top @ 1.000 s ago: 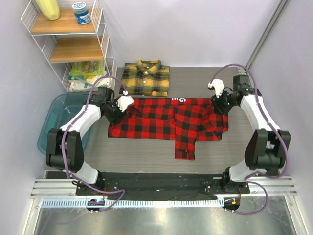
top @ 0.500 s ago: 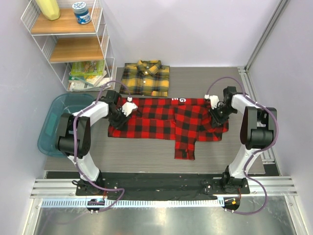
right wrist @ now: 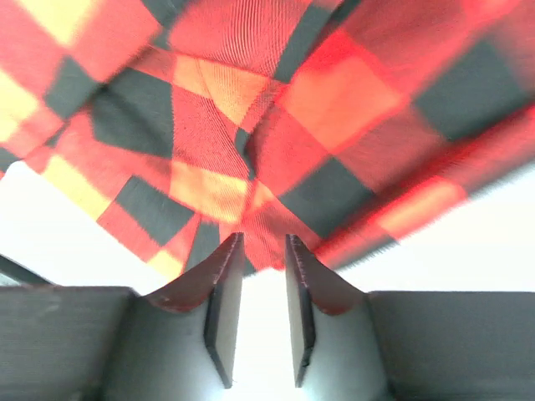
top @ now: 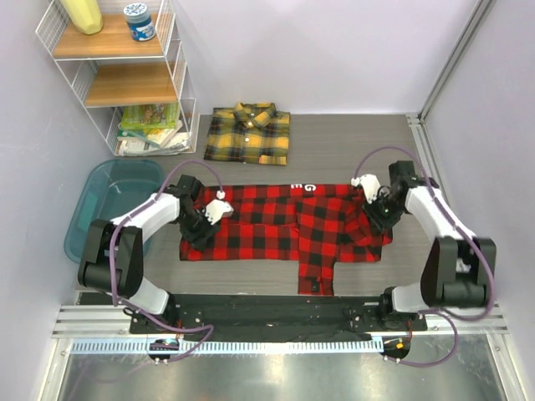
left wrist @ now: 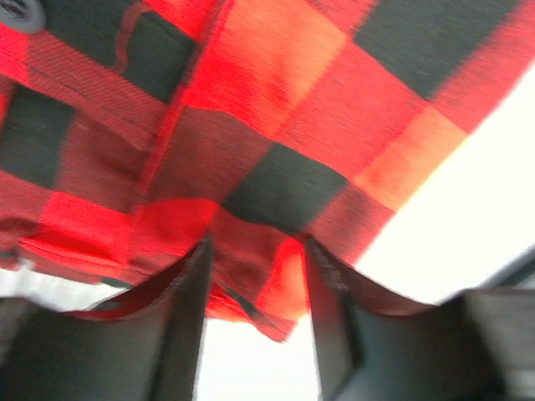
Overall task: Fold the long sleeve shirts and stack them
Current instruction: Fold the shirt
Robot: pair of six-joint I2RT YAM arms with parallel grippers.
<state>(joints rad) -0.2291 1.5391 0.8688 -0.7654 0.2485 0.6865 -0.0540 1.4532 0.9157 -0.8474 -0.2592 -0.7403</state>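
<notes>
**Two Arms at the Ends of a Red Shirt**

A red-and-black checked shirt [top: 276, 221] lies spread flat across the middle of the frame on a grey table [top: 351, 142], stretched between two robot arms. One folded part hangs toward the bottom of the frame, and white letters [top: 305, 188] show along the shirt's upper edge.

At the shirt's left end, the left gripper [top: 207, 219] is open at the cloth. The left wrist camera shows a bunched fold of red check loose between its two parted dark fingers [left wrist: 188, 317]. At the right end, the right gripper [top: 378, 210] is also partly open at the shirt. In the right wrist view its fingers [right wrist: 221, 309] stand close together, with a corner of the fabric loose at their tips.

A yellow-and-black checked shirt [top: 248, 134] sits folded in the upper middle of the frame, collar toward the top. It is near the red shirt but not touching it.

A white wire shelf [top: 117, 75] fills the upper left corner. A yellow bottle [top: 82, 12] and a blue-lidded jar [top: 139, 21] stand on its top board, and packets [top: 150, 125] are stacked lower down. A teal plastic tub [top: 109, 200] rests at the left edge of the frame, below the shelf and beside the left arm.
</notes>
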